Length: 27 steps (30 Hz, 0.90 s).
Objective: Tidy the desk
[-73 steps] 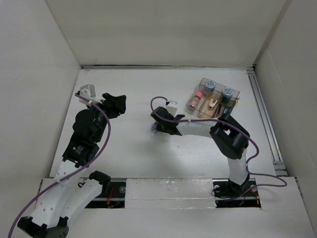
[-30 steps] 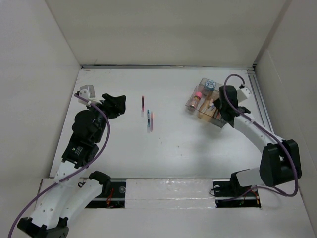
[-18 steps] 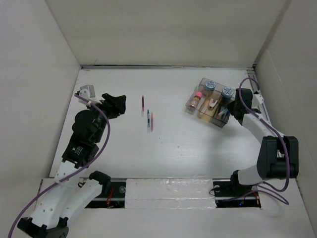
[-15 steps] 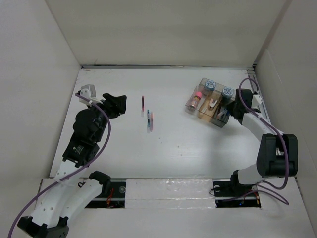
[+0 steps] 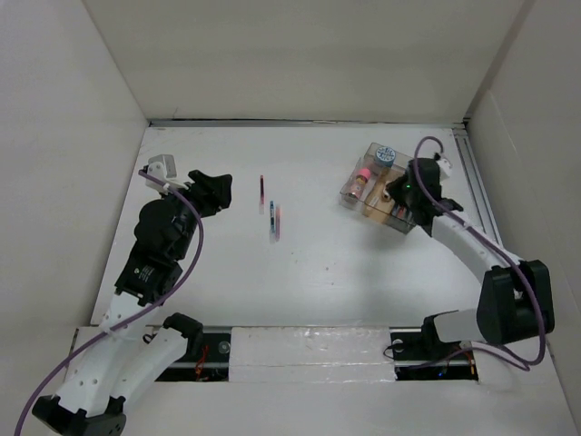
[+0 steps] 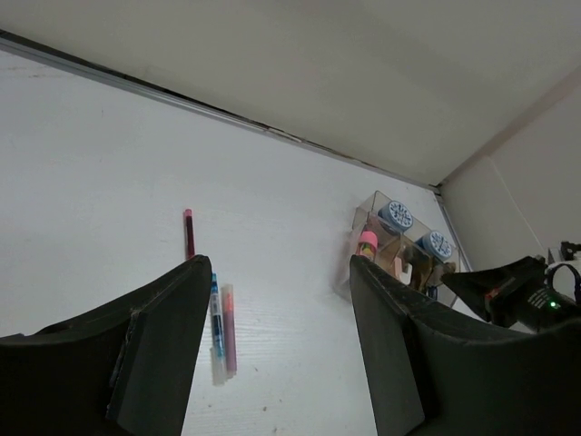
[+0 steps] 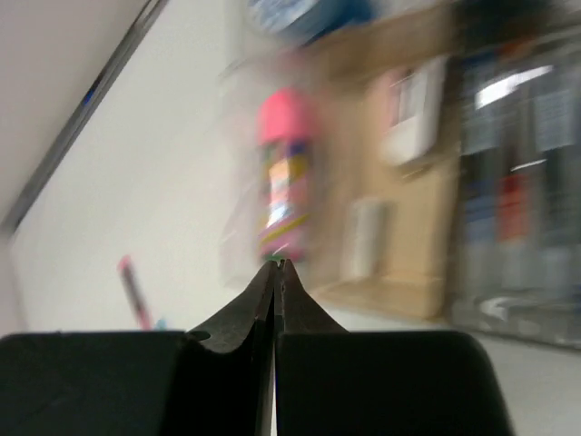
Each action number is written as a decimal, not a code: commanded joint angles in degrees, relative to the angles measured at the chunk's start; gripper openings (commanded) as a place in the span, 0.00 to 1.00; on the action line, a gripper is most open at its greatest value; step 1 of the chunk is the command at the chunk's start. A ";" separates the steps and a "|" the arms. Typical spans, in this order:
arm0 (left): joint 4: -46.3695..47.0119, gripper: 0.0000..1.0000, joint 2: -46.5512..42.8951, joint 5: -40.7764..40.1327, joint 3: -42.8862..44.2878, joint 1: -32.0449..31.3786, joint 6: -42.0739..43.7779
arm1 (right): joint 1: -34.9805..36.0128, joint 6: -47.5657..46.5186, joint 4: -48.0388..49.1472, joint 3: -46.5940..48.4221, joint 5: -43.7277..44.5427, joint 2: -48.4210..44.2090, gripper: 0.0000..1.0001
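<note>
Right gripper [image 7: 275,265] is hovering over the clear box [image 5: 368,198], fingers pressed together on nothing; left gripper [image 6: 277,272] is hanging spread, three pens [image 6: 216,313] ahead; desk [image 5: 318,272] is lying beneath both.

We record the left arm [image 5: 150,263] and right arm [image 5: 463,241] as white shells with black joints, purple cables [image 5: 199,238] looping outside, black wedge-shaped fingers [image 6: 159,354].
</note>
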 commanded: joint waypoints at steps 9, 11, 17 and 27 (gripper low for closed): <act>1.40 0.40 0.28 0.13 0.44 0.26 1.18 | 36.41 -3.47 0.32 20.15 6.78 23.28 0.38; 2.28 0.40 -0.51 0.13 -0.08 0.26 1.18 | 39.14 -4.70 -1.96 24.98 9.24 26.72 0.42; 2.10 0.42 -1.11 0.14 0.01 0.26 1.27 | 39.93 -5.67 -5.40 30.00 11.01 34.19 0.42; 1.76 0.47 -0.60 0.13 0.35 0.26 1.10 | 41.52 -7.08 -9.18 35.80 12.59 41.31 0.36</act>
